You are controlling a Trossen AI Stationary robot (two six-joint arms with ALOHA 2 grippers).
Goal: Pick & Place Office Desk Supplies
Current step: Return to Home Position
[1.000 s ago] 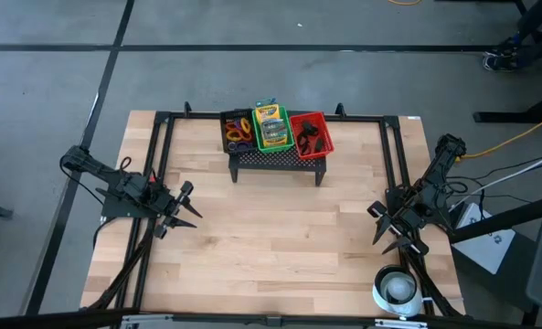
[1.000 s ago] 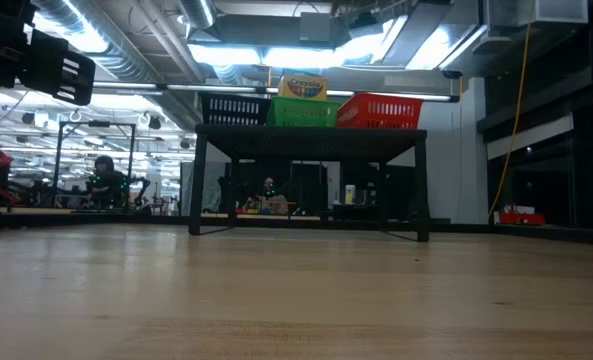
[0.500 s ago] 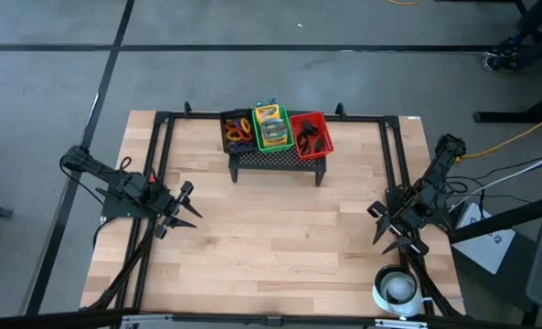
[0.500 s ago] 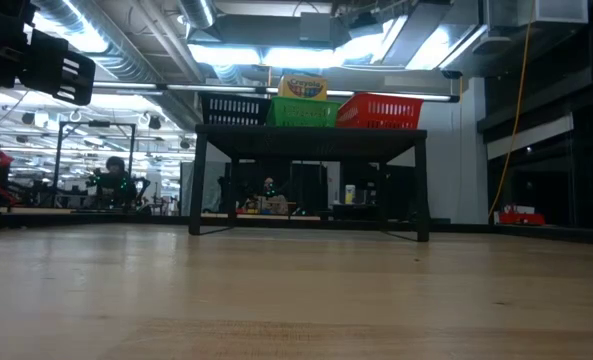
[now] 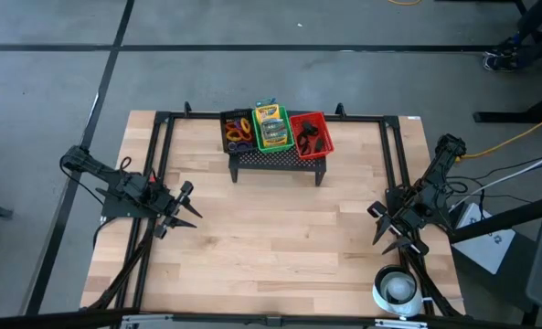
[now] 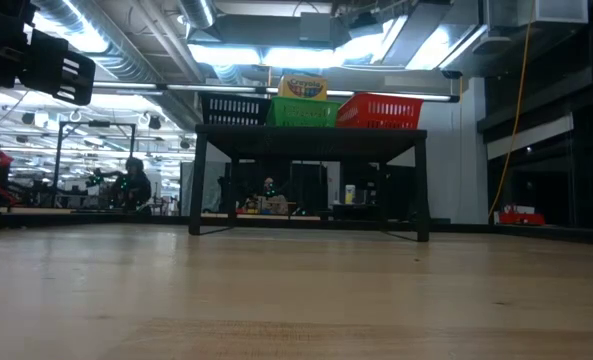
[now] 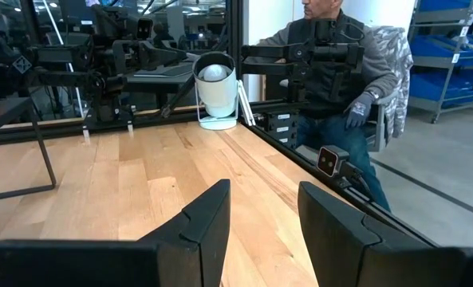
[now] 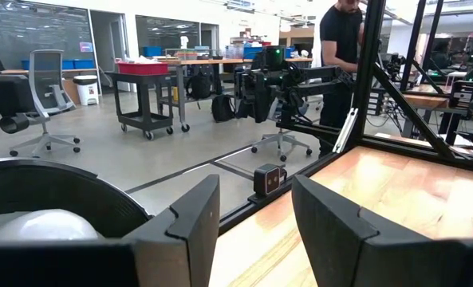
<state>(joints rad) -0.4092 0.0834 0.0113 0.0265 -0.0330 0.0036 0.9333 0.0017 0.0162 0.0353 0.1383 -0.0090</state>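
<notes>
Drifting right, distant person (image 6: 136, 181); supplies (image 5: 270, 126) unmoved.

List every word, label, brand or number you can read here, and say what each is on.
None reads clearly.
Yellow-and-green box in the green bin: a green oval logo, letters too blurred to read.
Purple sign far off in the room: too small to read.
Small black tag by the table frame: a pale square mark, no legible letters.
</notes>
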